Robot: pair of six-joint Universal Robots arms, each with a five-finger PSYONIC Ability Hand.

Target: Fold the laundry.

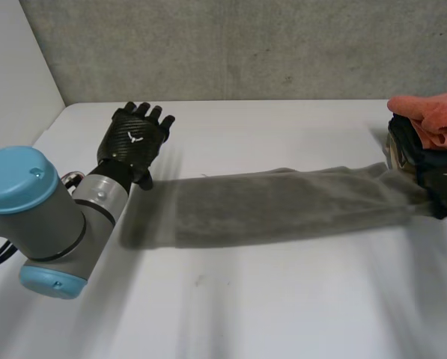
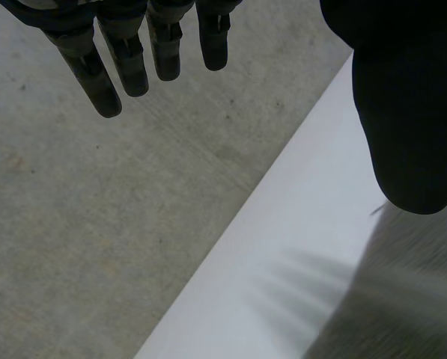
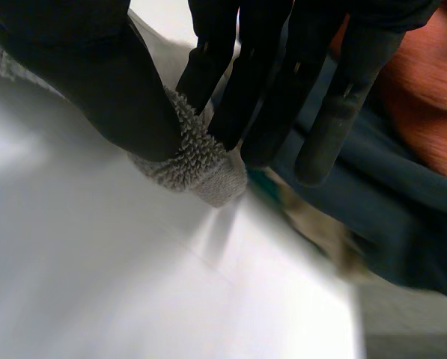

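The grey towel (image 1: pixel 283 206) lies stretched across the white table (image 1: pixel 283 314), its long axis running from the left hand (image 1: pixel 133 138) to the right hand (image 3: pixel 96 67). The right hand pinches the towel's end between thumb and fingers beside an orange cloth (image 1: pixel 433 116). The left hand hovers just beside the other end, fingers straight and released.
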